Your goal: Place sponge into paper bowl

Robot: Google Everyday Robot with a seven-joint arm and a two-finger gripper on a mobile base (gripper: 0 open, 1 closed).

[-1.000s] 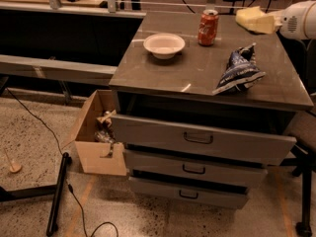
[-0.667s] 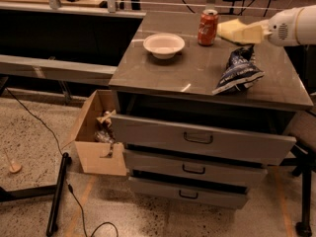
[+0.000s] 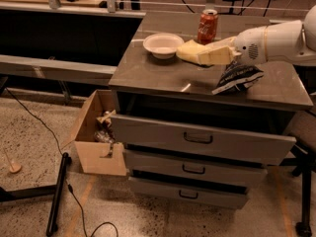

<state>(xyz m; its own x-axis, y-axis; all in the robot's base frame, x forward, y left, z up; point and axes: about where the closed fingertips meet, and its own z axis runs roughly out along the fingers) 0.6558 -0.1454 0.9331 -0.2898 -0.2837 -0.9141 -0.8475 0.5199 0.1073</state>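
Speckled floor up front, with a black cable (image 3: 79, 209) trailing across it and an open cardboard box (image 3: 94, 154) of odds and ends sitting right against the left side of a grey drawer cabinet (image 3: 197, 154). It has three drawers, the top one partly open. Up on the cabinet top (image 3: 153, 75), the dark blue and white snack bag (image 3: 238, 76) lies nearest, on the right.

Just above and behind it, the white arm (image 3: 276, 43) reaches in from the right. The gripper (image 3: 206, 55) hangs over the middle of the top, its pale yellow fingers (image 3: 219, 56) pinched onto the sponge (image 3: 188, 51). The sponge is off the surface at the fingertips, just beside the right rim of the paper bowl (image 3: 163, 44) and not yet over it.

The sponge looks like light, soft foam, so it will squash under a hard squeeze and spring back on release. A grip across its narrow sides seems best, and it may bounce when dropped. The bowl looks light too, so a nudge to the rim could slide or tip it.

Behind both stands the orange-red soda can (image 3: 208, 26), upright, apart from the bowl.
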